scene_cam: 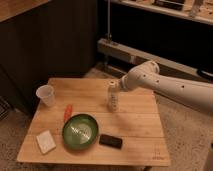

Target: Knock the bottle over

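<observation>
The bottle (113, 98) is slim, pale and translucent with a white cap, standing upright near the middle of the wooden table (135, 125). My gripper (116, 88) is at the end of the white arm reaching in from the right, right against the bottle's upper part at its right side. The translucent white cup (46, 95) stands at the table's left edge, far from the gripper.
A green bowl (80, 131) sits at the front middle, with an orange-red object (67, 112) to its upper left, a white sponge-like block (45, 141) at the front left, and a black flat device (110, 141) to the bowl's right. A dark wall and shelving stand behind the table.
</observation>
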Motion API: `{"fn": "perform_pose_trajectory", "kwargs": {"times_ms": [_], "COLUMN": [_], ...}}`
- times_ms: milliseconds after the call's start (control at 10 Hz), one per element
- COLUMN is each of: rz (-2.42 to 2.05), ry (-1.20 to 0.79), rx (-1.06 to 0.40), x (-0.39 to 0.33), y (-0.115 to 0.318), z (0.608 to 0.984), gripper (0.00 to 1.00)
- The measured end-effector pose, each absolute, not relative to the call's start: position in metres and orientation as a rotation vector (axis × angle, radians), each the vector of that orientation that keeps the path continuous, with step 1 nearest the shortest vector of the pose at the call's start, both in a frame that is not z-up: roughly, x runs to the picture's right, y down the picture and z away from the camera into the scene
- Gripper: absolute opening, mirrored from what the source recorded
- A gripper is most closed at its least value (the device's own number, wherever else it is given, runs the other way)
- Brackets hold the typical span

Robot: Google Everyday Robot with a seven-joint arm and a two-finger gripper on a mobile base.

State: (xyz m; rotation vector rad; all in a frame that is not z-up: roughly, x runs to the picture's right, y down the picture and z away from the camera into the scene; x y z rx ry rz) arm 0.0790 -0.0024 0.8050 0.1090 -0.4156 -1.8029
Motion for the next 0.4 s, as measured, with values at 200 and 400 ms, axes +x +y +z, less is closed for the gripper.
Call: {"fn": "perform_pose_trajectory", "kwargs": {"times_ms": [200, 400], "rz": [-1.809, -1.818], "ry": [-0.407, -0.400], "rx": [0.102, 0.099], "x": [0.0792, 0.0777], "y": [-0.0010, 0.0002], "z": [0.8044, 0.8045], "gripper": [0.23, 0.22]}}
